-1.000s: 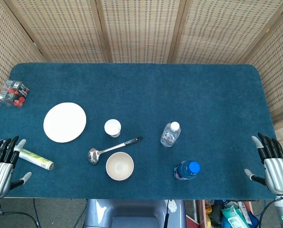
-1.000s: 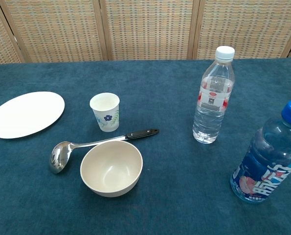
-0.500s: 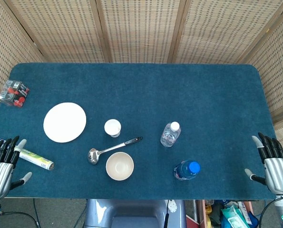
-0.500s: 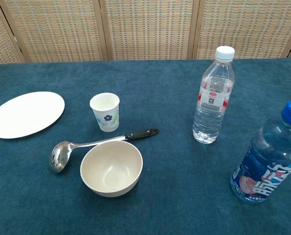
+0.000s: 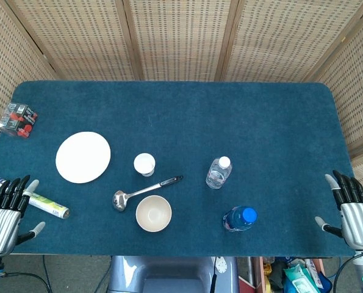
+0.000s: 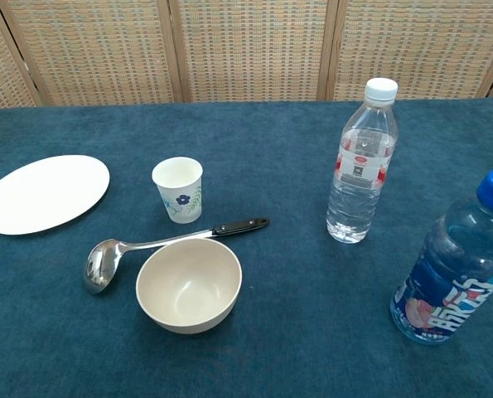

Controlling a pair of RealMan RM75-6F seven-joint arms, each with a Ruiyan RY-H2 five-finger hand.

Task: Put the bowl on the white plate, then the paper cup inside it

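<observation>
1. The bowl (image 5: 154,213) sits upright and empty on the blue table (image 5: 181,110), near the front edge, well apart from both hands.
2. The white plate (image 5: 83,157) lies flat to the bowl's left and farther back, with nothing on it.
3. The paper cup (image 5: 144,164) stands upright between plate and bowl, just behind the ladle (image 5: 146,191); the chest view shows a small flower print on its side (image 6: 178,190).
4. The ladle lies just behind the bowl, its scoop toward the plate and its black handle pointing right; I cannot tell whether it touches the bowl's rim.
5. The left hand (image 5: 3,213) hovers at the table's front-left corner, fingers (image 5: 10,190) straight and apart, holding nothing; a white tube (image 5: 42,201) lies on the table well below those fingertips.
6. The right hand (image 5: 352,210) hangs off the front-right corner, fingers extended and spread, thumb out to the side, nothing in it.
7. Bowl, cup and plate all lie far from either hand's fingers, the plate nearest the left one.
8. A clear bottle (image 5: 218,173) stands right of the ladle, and a blue-capped bottle (image 5: 239,218) stands nearer the front edge.
9. A small red-and-black pack (image 5: 19,119) rests at the far-left edge.
</observation>
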